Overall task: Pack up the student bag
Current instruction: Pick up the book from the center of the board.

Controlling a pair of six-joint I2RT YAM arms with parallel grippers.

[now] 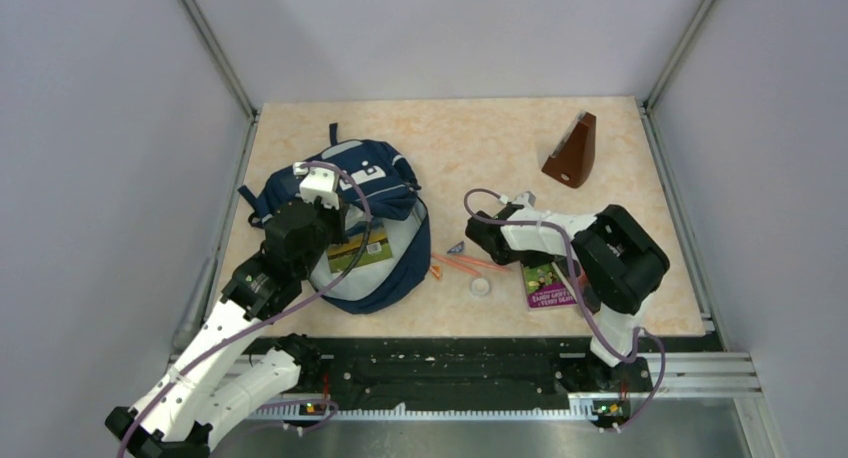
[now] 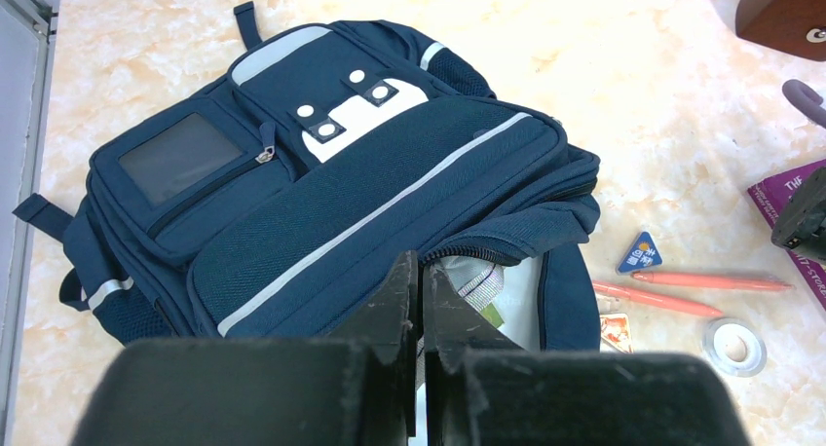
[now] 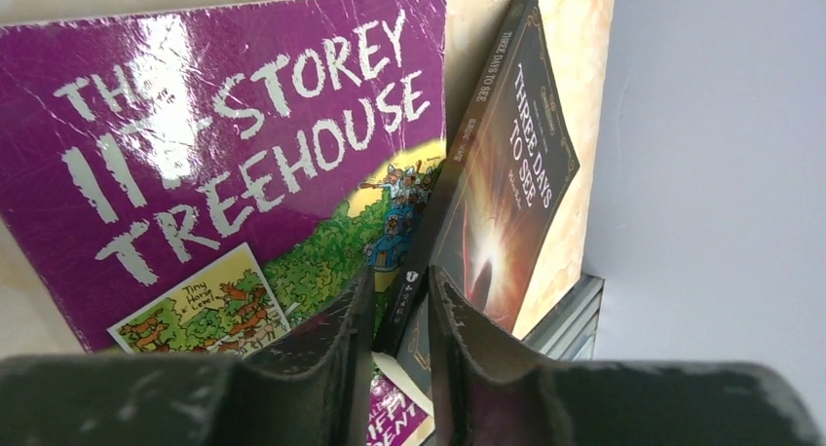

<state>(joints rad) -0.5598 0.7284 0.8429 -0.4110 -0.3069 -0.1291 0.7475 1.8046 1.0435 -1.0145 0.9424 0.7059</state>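
Note:
The student bag [image 1: 372,174] [image 2: 370,193] lies navy and flat at the left of the table, its main opening gaping toward the arms. A green-covered book [image 1: 360,248] shows inside on the pale lining. My left gripper [image 1: 342,218] [image 2: 421,266] is shut at the zipper rim of that opening, pinching the bag's edge. My right gripper [image 1: 528,266] [image 3: 401,285] has its jaws closed on the spine of a dark book [image 3: 506,173], which stands tilted on edge. That book rests over a purple book [image 1: 545,283] [image 3: 224,154] lying flat.
A brown wedge-shaped object [image 1: 572,153] [image 2: 784,13] stands at the back right. Between bag and books lie two orange pens [image 1: 470,265] [image 2: 721,280], a tape roll [image 1: 481,287] [image 2: 732,344], a small blue triangle [image 1: 456,246] [image 2: 640,253] and an orange packet [image 2: 616,331].

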